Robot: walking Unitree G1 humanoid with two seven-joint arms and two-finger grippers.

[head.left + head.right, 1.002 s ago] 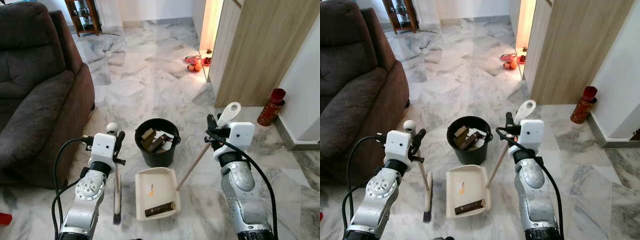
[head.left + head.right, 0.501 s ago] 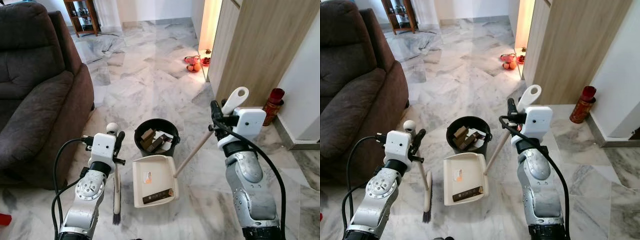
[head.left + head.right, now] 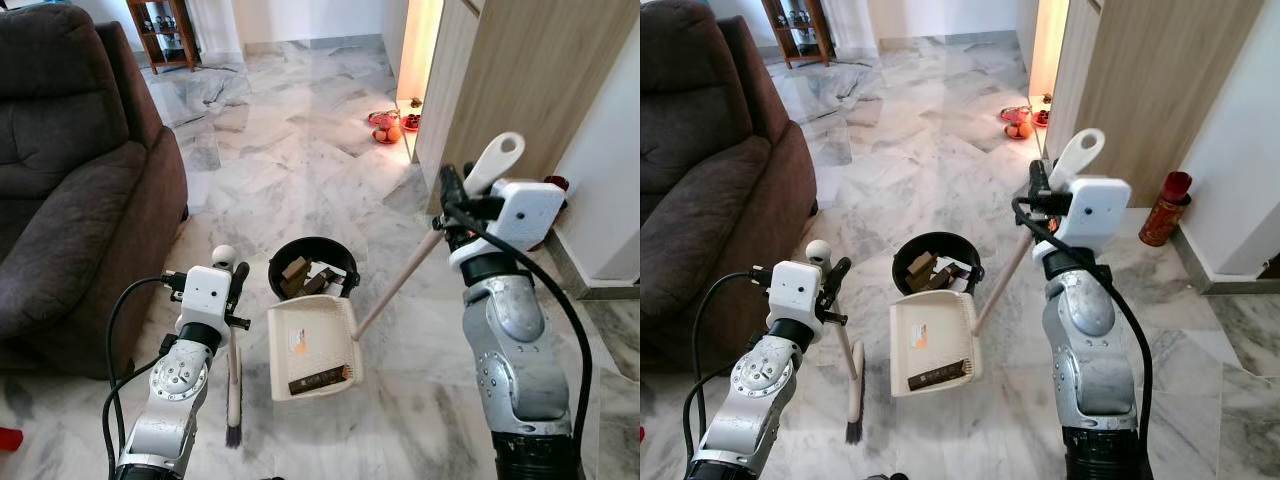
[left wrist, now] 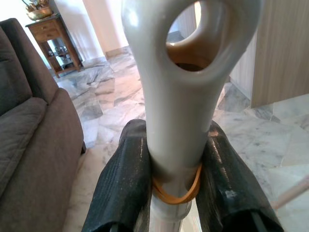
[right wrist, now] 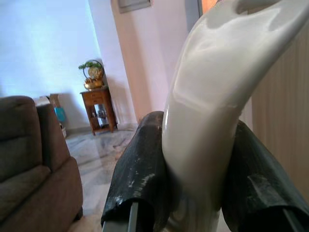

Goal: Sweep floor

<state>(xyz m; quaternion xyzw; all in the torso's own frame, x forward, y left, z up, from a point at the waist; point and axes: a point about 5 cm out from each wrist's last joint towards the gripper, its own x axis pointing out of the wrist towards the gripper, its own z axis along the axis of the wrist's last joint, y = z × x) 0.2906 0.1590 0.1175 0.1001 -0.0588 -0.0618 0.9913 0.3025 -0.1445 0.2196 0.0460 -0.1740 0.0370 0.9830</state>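
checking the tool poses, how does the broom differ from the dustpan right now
The broom stands near upright with its bristles on the floor, held by the left gripper; the dustpan is tilted against the rim of the black bin, its long handle slanting up to the right gripper. The dustpan carries a dark block; the broom carries nothing. Both are cream-coloured and gripped at the handle top.

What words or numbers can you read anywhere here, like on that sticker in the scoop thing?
Sticker on the dustpan: orange and white, but too small and blurred to read.
Red canister by the wall: no print that can be made out.
Bin, broom, left gripper and right gripper: no writing that can be seen.
So there are no readable words or numbers.
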